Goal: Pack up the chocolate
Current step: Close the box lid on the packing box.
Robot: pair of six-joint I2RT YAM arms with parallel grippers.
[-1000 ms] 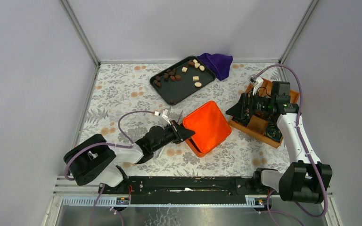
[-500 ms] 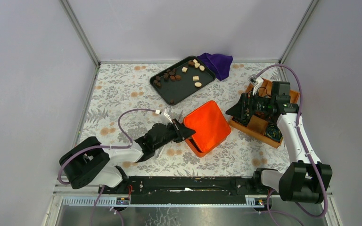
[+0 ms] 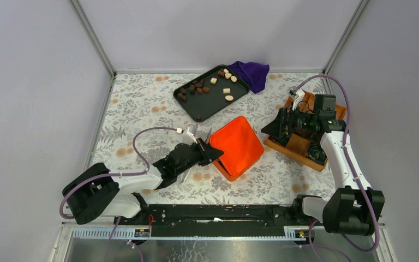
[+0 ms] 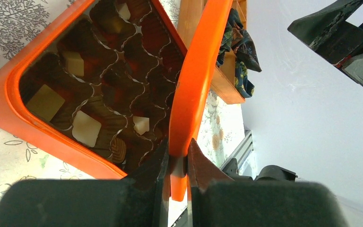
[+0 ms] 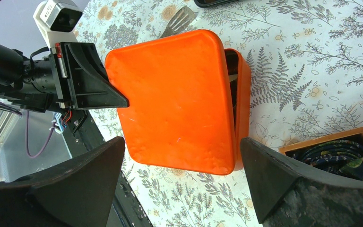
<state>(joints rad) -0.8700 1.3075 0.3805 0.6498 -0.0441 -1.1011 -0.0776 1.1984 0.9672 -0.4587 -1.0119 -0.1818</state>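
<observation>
The left gripper (image 4: 178,163) has its two dark fingers clenched on the rim of an orange lid (image 4: 196,75), which is pinched tight between them. The lid stands steeply tilted, raised on the gripper's side above the orange box (image 4: 9,101).

Only the left wrist view looks under the lid. The box holds rows of dark crinkled paper cups. Several of these carry chocolate pieces (image 4: 86,128): cream-white squares, a tan square and one ridged brown piece. The top view shows only the lid's plain orange top, a rounded square set cornerwise on the floral table (image 3: 142,109). The right wrist view also shows that top, plus a dark slit along one side where the box's wall appears.

The right gripper (image 5: 180,142) hangs with its jaws spread wide, holding nothing. In the top view it hovers over a wooden tray (image 3: 297,146) just right of the box, with dark crinkled rolls (image 3: 317,154) inside.

More chocolate lies loose on a black tray (image 3: 210,105) at the far middle of the table. The tray's long axis slants from near-left to far-right. Brown pieces cluster toward its left end, cream ones toward the far-right end, and one brown piece sits alone by the near corner. They are too small to tell which way each points. A purple cloth (image 3: 251,72) lies bunched just beside the tray's far-right end.
</observation>
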